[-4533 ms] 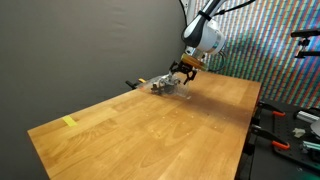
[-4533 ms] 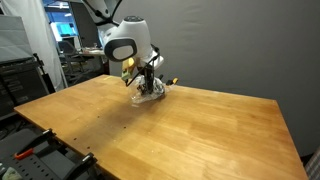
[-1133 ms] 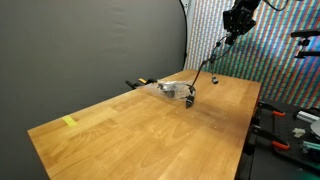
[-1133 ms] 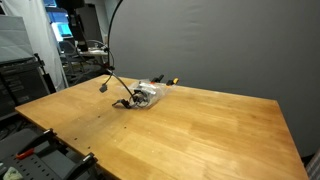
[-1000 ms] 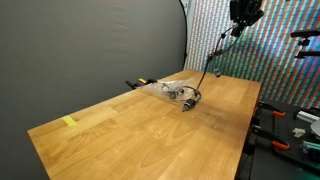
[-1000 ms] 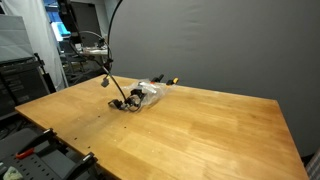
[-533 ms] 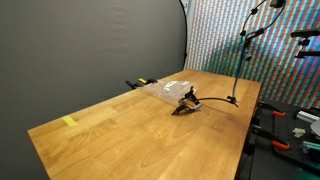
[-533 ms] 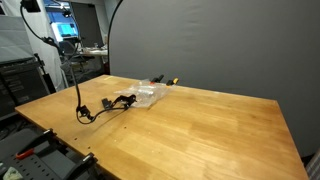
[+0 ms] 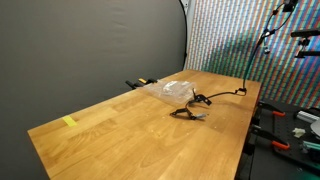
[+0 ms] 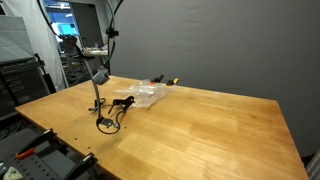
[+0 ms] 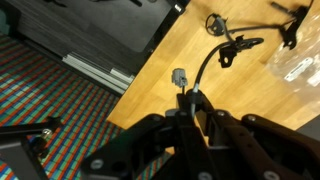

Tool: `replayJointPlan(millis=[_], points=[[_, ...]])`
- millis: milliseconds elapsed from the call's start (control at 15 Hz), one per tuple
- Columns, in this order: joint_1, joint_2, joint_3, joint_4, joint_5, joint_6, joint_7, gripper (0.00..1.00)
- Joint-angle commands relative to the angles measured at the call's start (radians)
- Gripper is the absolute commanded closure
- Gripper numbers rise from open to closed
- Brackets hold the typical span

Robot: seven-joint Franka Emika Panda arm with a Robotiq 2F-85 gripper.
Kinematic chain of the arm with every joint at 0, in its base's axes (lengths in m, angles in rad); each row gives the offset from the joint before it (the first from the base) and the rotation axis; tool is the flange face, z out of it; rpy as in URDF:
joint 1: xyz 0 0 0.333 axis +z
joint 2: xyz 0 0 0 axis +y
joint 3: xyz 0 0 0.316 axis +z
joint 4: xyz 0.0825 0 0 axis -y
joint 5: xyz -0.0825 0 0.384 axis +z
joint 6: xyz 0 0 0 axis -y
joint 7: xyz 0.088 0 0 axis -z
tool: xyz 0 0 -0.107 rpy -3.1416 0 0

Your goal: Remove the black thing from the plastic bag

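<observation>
Seemingly out | gripper clamped on black cable, held high, its length free | plastic bag slack on wooden table

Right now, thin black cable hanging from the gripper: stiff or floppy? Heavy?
Likely floppy: the thin black cable droops in loops from the gripper to the wooden table. Probably light, being so thin. Its dangling connector may swing.

The black cable has left the plastic bag — gripper (raised) pulled away.
</observation>
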Motion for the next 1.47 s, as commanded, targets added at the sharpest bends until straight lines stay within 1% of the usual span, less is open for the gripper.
replayJointPlan(millis=[0, 133, 200, 267, 467, 733, 933, 1067, 1133, 1267, 1400], points=[[-0.075, 0.062, 0.011, 0.006, -0.122, 0.115, 0.107, 0.96], [-0.092, 0.092, 0.026, -0.003, -0.189, 0.207, 0.18, 0.96], [-0.09, 0.113, 0.034, -0.014, -0.228, 0.28, 0.21, 0.96], [-0.083, 0.139, 0.036, -0.022, -0.261, 0.337, 0.225, 0.96], [-0.041, 0.266, 0.036, -0.053, -0.291, 0.479, 0.225, 0.96], [0.008, 0.527, 0.027, -0.076, -0.287, 0.749, 0.178, 0.96], [-0.005, 0.727, 0.033, -0.031, -0.349, 0.893, 0.163, 0.96], [-0.007, 0.858, 0.013, 0.024, -0.399, 0.958, 0.158, 0.96], [0.002, 0.916, -0.008, 0.053, -0.416, 0.98, 0.149, 0.96], [0.028, 1.022, -0.063, 0.116, -0.425, 1.024, 0.123, 0.96], [0.062, 1.119, -0.124, 0.187, -0.402, 1.047, 0.074, 0.96]])
